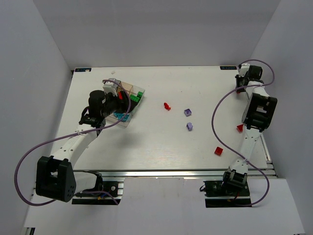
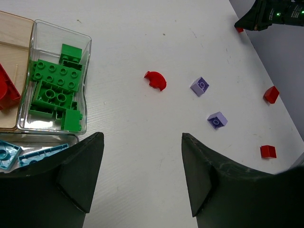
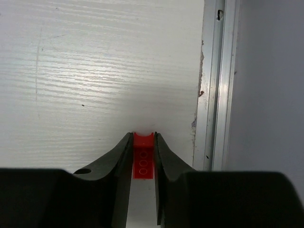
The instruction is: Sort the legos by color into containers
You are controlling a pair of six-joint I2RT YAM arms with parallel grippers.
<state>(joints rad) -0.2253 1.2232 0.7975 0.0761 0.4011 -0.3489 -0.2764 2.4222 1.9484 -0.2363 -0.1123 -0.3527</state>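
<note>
The right hand (image 3: 142, 138) is clamped on a red brick (image 3: 143, 164), with one finger flat against each side so the piece cannot twist. It is low over the tabletop (image 3: 95, 71), just beside the metal edge rail (image 3: 213, 95). The left hand (image 2: 141, 137) hangs empty with its fingers wide apart next to the tray (image 2: 86, 52), probably waiting its turn. Green bricks (image 2: 52, 90) fill one compartment. Purple bricks (image 2: 200, 86) and other red pieces (image 2: 271, 94) lie loose, well apart from it.
</note>
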